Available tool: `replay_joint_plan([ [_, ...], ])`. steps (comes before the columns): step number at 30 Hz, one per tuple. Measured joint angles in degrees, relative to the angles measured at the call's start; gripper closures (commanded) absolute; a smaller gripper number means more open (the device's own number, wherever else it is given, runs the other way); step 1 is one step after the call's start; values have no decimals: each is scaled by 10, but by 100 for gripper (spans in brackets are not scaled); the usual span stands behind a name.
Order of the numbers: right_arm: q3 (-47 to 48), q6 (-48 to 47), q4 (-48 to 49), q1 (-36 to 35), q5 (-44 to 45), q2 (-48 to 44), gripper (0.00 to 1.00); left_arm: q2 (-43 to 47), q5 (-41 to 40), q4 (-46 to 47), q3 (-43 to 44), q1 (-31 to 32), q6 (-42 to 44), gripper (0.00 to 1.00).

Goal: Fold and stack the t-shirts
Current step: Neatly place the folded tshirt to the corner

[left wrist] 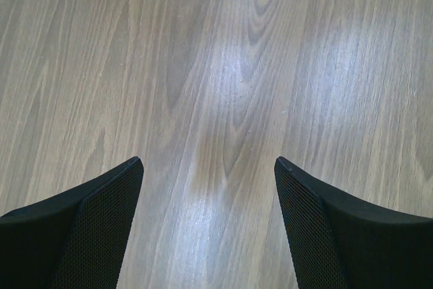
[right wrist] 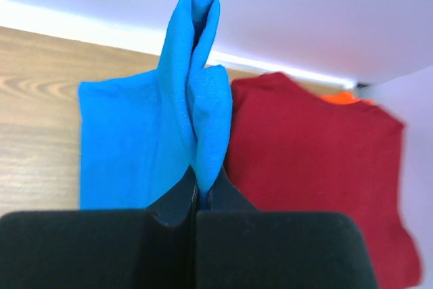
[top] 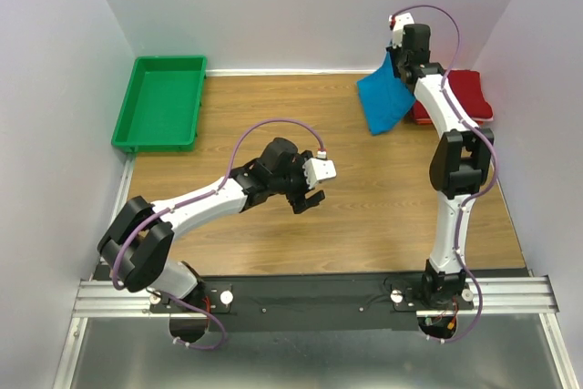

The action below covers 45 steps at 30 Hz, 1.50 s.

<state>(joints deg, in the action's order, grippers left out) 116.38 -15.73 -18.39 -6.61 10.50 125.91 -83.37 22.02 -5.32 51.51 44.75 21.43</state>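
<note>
The blue shirt (top: 383, 97) hangs from the right jaws, which are clenched on a bunched fold of its upper edge. From the pinch it runs down and leftward, and its lower part looks to rest on the surface (top: 273, 116). In the right wrist view the cloth (right wrist: 155, 140) spreads left of the jaws. The red shirt (right wrist: 311, 153) lies flat just beside it on the right, their edges meeting.

The red shirt (top: 469, 93) sits compact in the far right corner, partly behind the right arm (top: 451, 148). If stacking comes next, it looks like a short carry rightward.

The left jaws are released over bare wood mid-surface, well apart from both shirts, so the right arm is far the nearer. A green tray (top: 126, 102) sits far left, near the wall.
</note>
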Motion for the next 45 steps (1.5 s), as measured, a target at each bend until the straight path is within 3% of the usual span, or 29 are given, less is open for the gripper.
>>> replay_joint_plan([
  [22,99,-81,-44,0,53,-4,99,27,-21,-8,-3,0,19,14],
  [45,111,-101,-79,1,53,-61,100,32,-21,-8,-11,0,28,14],
])
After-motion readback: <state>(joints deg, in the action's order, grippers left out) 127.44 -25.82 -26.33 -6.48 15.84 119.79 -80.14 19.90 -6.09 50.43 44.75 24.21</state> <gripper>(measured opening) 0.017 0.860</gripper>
